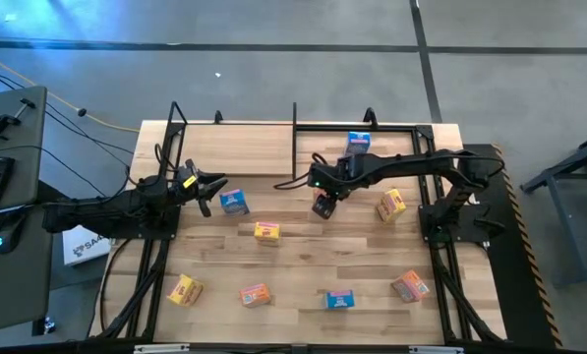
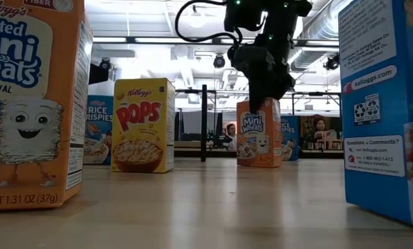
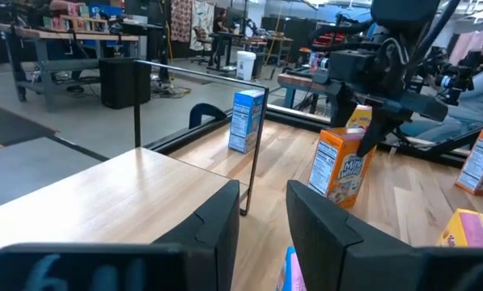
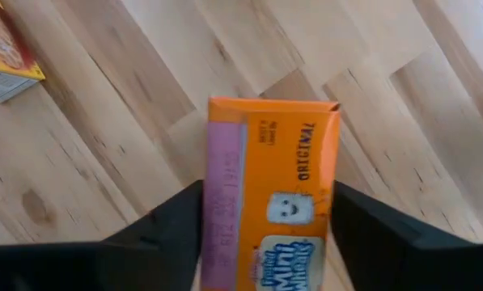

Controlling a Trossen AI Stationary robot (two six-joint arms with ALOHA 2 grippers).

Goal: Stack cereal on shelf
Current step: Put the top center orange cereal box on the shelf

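Note:
An orange cereal box (image 4: 269,202) stands upright on the table near its middle (image 2: 259,142). My right gripper (image 1: 322,205) reaches down over its top, one finger on each side. My left gripper (image 3: 264,226) hovers level at the table's left, open with a narrow gap and nothing between the fingers. A blue box (image 1: 234,202) lies just in front of it and below. The shelf (image 3: 128,186), a raised light-wood board with black posts, sits along the far edge. Another blue box (image 1: 359,143) stands upright at the far side. My right gripper pinches the orange box between its two fingers, one on a broad side and one on the opposite side. The fingers come from above, pointing steeply down, at the box's upper part. The box stays upright with its base on the table.
Several more boxes lie on the table: a yellow one (image 1: 266,231), one to the right (image 1: 391,205), and a row near the front edge (image 1: 185,289), (image 1: 255,294), (image 1: 339,299), (image 1: 409,286). A black shelf post (image 1: 295,128) stands at the far middle.

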